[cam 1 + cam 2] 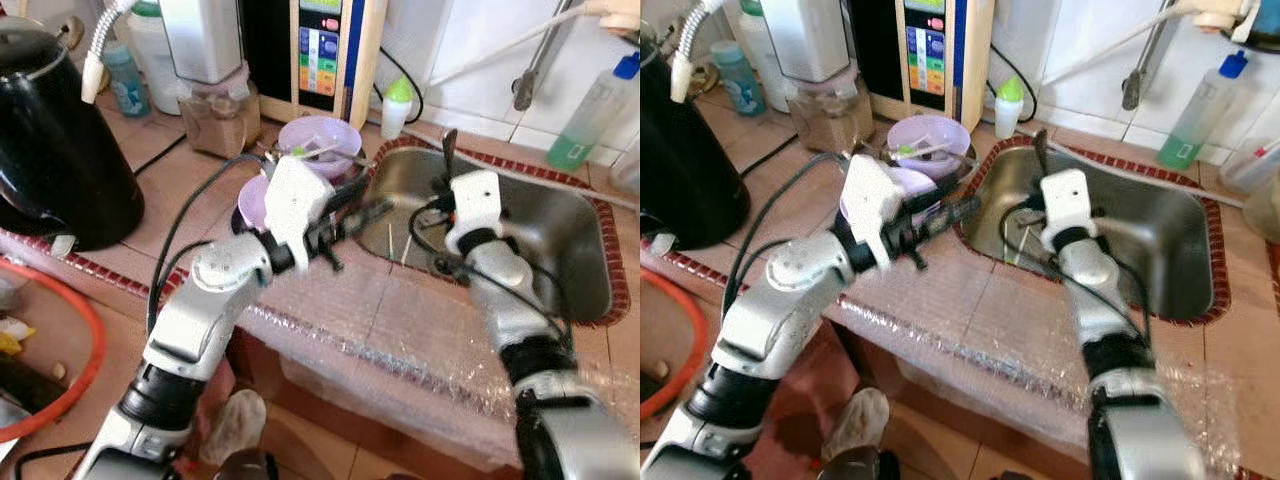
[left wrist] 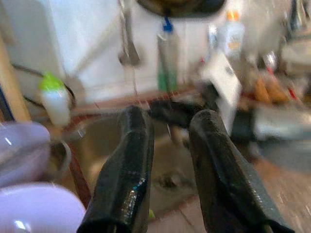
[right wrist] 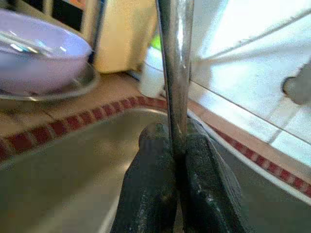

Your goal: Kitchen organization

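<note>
1. Right wrist view: the right end effector (image 3: 176, 145) pinches a metal utensil (image 3: 174, 63) upright above the sink (image 3: 63, 170).
2. Head views: the left end effector (image 1: 375, 208), fingers spread and holding nothing, reaches over the sink edge beside the purple bowls (image 1: 320, 143) on the worktop (image 1: 330, 310).

Counted on counter (image 1: 330, 320): 2 lilac bowls (image 1: 322, 142) (image 1: 255, 197), 1 sink (image 1: 560, 245), 1 black kettle (image 1: 55, 150), 1 blender (image 1: 215, 95), 1 green-capped bottle (image 1: 397, 105), 1 blue-capped bottle (image 1: 590, 115). 2 sticks (image 1: 390, 240) in sink.
</note>
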